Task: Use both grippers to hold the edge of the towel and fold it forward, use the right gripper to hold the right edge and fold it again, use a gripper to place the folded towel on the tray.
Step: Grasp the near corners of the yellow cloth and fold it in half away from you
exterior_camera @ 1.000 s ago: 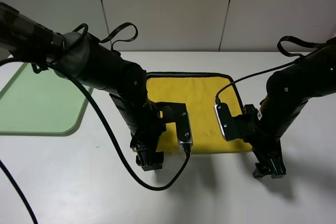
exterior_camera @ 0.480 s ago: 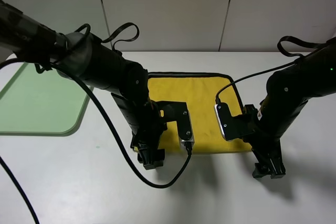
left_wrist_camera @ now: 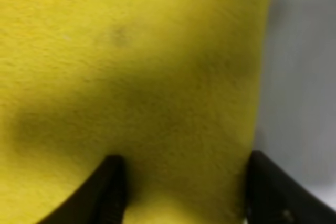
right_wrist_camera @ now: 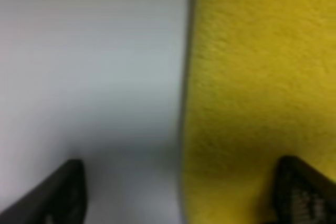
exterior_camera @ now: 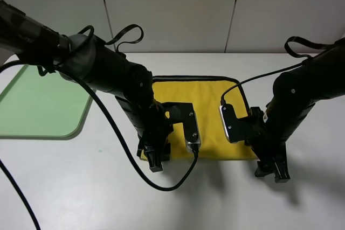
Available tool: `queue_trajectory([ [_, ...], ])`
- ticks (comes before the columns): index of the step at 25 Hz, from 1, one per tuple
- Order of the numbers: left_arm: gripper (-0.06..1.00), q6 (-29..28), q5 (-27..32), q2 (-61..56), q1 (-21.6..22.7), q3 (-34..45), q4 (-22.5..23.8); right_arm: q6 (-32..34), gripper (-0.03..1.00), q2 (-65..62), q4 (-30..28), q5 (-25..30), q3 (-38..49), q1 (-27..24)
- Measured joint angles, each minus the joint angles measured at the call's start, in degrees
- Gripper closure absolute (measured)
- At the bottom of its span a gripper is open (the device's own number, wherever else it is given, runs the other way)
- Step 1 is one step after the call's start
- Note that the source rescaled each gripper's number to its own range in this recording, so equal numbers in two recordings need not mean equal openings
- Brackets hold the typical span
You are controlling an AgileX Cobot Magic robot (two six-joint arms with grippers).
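A yellow towel (exterior_camera: 202,106) with a dark hem lies flat on the white table. My left gripper (exterior_camera: 156,160) is down at its near left corner. In the left wrist view the towel (left_wrist_camera: 131,66) fills most of the picture, and the open left gripper (left_wrist_camera: 184,198) has its two dark fingers astride the towel's near edge. My right gripper (exterior_camera: 269,169) is down at the near right corner. In the right wrist view the open right gripper (right_wrist_camera: 181,198) straddles the towel's (right_wrist_camera: 262,77) edge, one finger over bare table. The green tray (exterior_camera: 43,106) lies at the far left.
Black cables loop from both arms over the table, one in front of the towel (exterior_camera: 161,189). The wrist camera housings (exterior_camera: 190,127) hang above the towel's near part. A panelled wall (exterior_camera: 172,9) runs behind the table.
Both grippers have stayed at the towel's near corners. The left one still sits over the left corner, and the right one is still at the right corner.
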Motion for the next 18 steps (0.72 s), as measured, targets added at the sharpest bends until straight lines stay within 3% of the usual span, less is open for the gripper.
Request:
queue_trajectory([
  [5,0.64,0.0,0.0,0.04,0.0,0.0,-0.26,0.0,0.46,0.0,0.26,-0.72,0.0,0.0],
  [9,0.86,0.0,0.18,0.04,0.0,0.0,-0.52,0.0,0.72,0.05,0.31,-2.01,0.0,0.0],
  [12,0.93,0.0,0.46,0.04,0.0,0.0,-0.74,0.0,0.94,0.11,0.0,-3.21,-0.04,0.0],
  [18,0.94,0.0,0.52,0.04,0.0,0.0,-0.88,0.24,0.97,0.11,-0.12,-3.34,-0.04,0.0],
])
